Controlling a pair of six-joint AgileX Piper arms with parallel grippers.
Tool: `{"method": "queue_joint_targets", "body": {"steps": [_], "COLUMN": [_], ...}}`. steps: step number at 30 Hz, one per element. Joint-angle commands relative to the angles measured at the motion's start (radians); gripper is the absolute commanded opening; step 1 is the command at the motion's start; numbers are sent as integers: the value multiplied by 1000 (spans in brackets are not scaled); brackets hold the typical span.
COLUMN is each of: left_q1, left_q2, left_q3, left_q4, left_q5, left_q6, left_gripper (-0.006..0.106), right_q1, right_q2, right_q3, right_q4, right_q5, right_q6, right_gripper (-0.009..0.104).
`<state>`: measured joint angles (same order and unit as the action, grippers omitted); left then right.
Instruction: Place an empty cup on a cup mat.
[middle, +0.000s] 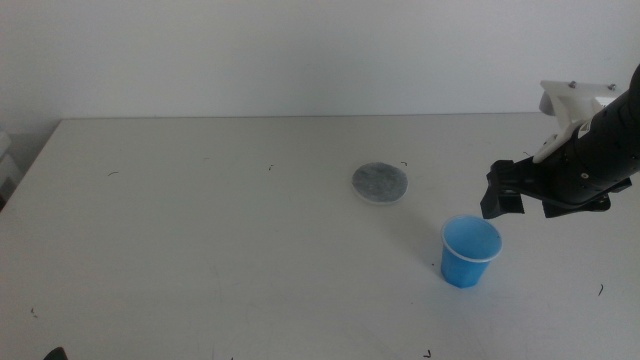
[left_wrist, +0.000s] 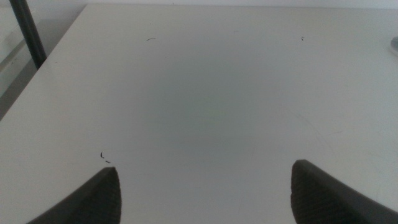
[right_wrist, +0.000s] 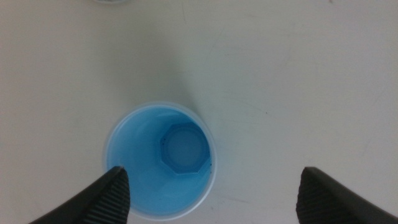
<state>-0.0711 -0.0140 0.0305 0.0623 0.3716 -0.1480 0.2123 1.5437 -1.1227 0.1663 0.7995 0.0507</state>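
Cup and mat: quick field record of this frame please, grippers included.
cup: blue cup upright on the table, empty, not held
cup mat: grey cup mat flat on the table, bare, apart from the cup
right gripper: right gripper above the cup, jaws open, one jaw over its rim
left gripper: left gripper waiting over bare table, jaws open
task state: cup not yet on mat

One cup (middle: 470, 251) is seen, one mat (middle: 380, 182), one table (middle: 200, 240), and two grippers: the right (middle: 503, 190) and the left (left_wrist: 205, 193).
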Motion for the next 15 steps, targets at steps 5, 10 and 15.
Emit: {"method": "queue_joint_targets", "body": {"steps": [5, 10, 15], "left_q1": [1, 1, 1], "left_q2": [-9, -9, -9], "left_q3": [-6, -6, -6], "left_q4": [3, 3, 3], "left_q5": [-67, -67, -67], "left_q6": [-11, -11, -11], "left_gripper": [105, 105, 105], "right_q1": [3, 4, 4], "right_q2": [49, 105, 144], "right_q3": [-33, -33, -33], "right_q4": [4, 3, 3], "right_q5": [-39, -41, -46], "right_q6": [3, 7, 7], "right_gripper": [89, 89, 89]}}
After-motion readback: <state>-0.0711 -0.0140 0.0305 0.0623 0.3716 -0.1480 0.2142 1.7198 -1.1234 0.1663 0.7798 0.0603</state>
